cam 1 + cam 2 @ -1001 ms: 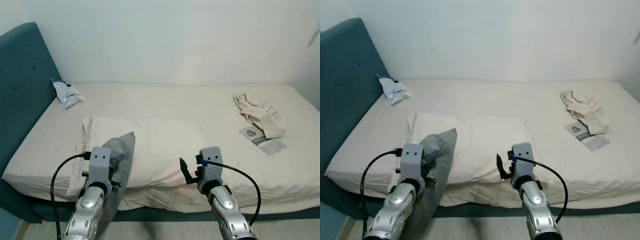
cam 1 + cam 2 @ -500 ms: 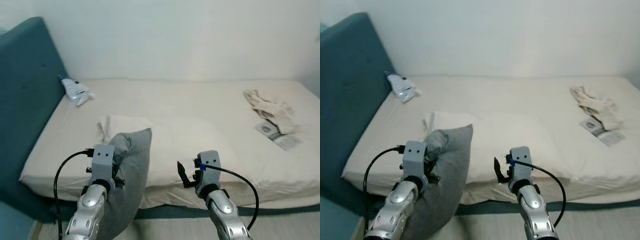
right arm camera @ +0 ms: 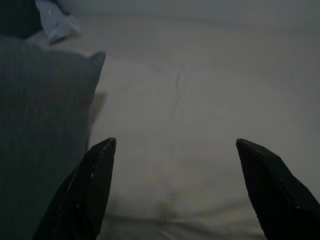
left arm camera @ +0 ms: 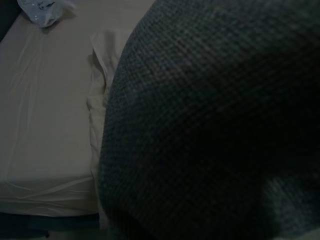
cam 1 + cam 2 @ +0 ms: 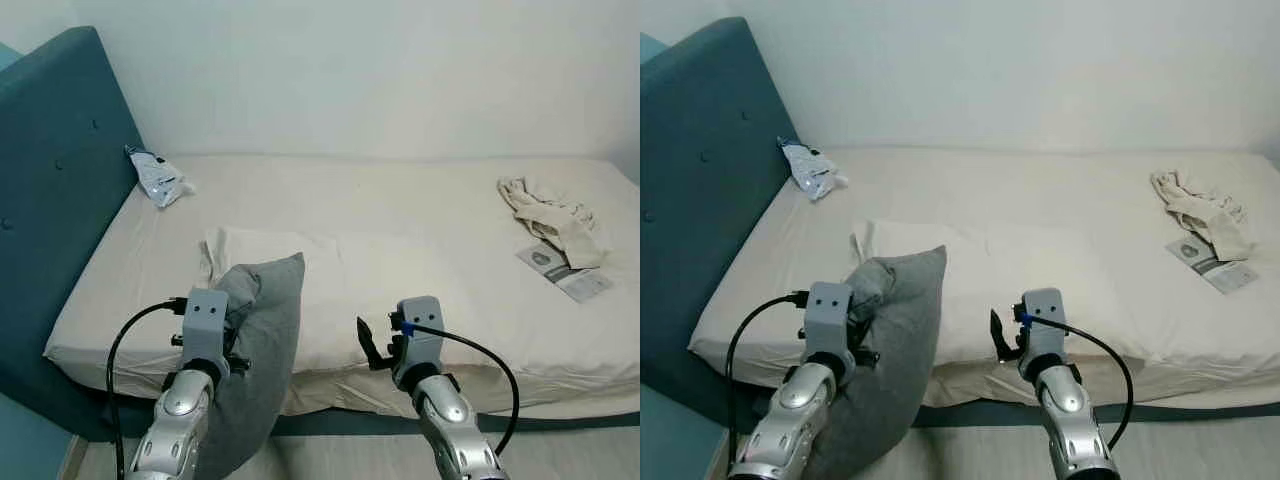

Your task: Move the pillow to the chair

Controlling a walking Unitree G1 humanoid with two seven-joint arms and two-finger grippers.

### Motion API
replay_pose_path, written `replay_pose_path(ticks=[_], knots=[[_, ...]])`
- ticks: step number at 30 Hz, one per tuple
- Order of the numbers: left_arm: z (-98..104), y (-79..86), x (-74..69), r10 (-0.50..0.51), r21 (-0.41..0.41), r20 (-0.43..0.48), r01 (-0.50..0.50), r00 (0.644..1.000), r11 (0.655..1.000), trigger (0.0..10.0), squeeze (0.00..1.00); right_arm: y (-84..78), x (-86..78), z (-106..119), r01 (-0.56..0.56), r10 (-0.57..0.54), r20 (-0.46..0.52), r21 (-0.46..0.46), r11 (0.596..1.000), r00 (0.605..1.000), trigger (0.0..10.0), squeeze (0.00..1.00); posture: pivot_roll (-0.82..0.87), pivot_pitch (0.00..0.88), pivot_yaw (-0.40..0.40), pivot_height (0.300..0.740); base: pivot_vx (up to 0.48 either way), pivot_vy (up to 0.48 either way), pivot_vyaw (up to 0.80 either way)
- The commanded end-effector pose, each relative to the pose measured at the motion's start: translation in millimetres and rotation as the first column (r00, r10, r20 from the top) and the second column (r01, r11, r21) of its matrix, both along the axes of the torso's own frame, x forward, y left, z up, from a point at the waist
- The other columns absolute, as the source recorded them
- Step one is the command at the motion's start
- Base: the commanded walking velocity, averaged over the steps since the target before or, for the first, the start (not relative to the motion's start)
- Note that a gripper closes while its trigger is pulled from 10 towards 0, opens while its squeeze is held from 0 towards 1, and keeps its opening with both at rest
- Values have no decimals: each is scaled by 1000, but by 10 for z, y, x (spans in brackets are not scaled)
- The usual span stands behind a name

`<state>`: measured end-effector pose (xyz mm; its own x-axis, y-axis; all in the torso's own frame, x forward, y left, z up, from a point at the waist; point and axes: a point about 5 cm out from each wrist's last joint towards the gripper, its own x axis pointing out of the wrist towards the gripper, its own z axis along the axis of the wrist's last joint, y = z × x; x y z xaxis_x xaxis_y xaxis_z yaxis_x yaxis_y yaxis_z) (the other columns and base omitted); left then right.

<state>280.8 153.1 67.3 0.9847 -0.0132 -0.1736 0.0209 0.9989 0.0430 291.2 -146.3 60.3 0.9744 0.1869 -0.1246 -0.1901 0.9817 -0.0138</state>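
We have the soft grey knitted pillow (image 5: 262, 350) clenched in our left gripper (image 5: 232, 318), lifted off the cream-sheeted bed (image 5: 400, 215) at 7 o'clock. Our right gripper (image 3: 175, 187) hangs with jaws spread, holding nothing. We judge carrying to the chair remains.

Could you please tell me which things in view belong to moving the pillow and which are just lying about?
Job in hand:
- grey pillow, held by the left gripper
- right gripper, open, idle

Lying about:
- bed
- white pillow
- plastic bag
- cloth
- leaflet
- headboard
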Motion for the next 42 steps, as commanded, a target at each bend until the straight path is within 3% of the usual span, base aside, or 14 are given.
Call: replay_pose_path(ticks=[1, 6, 20, 22, 26, 42], knots=[[164, 88, 24, 48, -1, 98, -48, 994, 999, 10000, 0, -1, 15, 55, 8, -8, 31, 13, 1000, 999, 10000, 0, 34, 56, 21, 740, 0, 0, 0], [220, 122, 47, 81, -11, 129, -80, 988, 997, 10000, 0, 36, 53, 121, -32, 33, 65, -29, 999, 997, 10000, 0, 34, 55, 19, 740, 0, 0, 480], [221, 98, 56, 78, -11, 127, -77, 989, 997, 10000, 0, 24, 38, 108, -20, 21, 66, -15, 1000, 998, 10000, 0, 31, 57, 20, 740, 0, 0, 800], [219, 94, 57, 76, -12, 125, -76, 989, 997, 10000, 0, 10, 34, 99, 6, -9, 57, 46, 999, 998, 10000, 0, 31, 57, 20, 740, 0, 0, 0], [215, 92, 57, 75, -11, 123, -74, 990, 997, 10000, 0, 9, 40, 106, 0, -2, 67, 29, 1000, 998, 10000, 0, 29, 55, 21, 740, 0, 0, -105], [199, 83, 53, 79, -14, 121, -78, 990, 997, 10000, 0, -19, 58, 87, -4, 3, 39, 24, 1000, 999, 10000, 0, 28, 41, 10, 740, 0, 0, -791]])
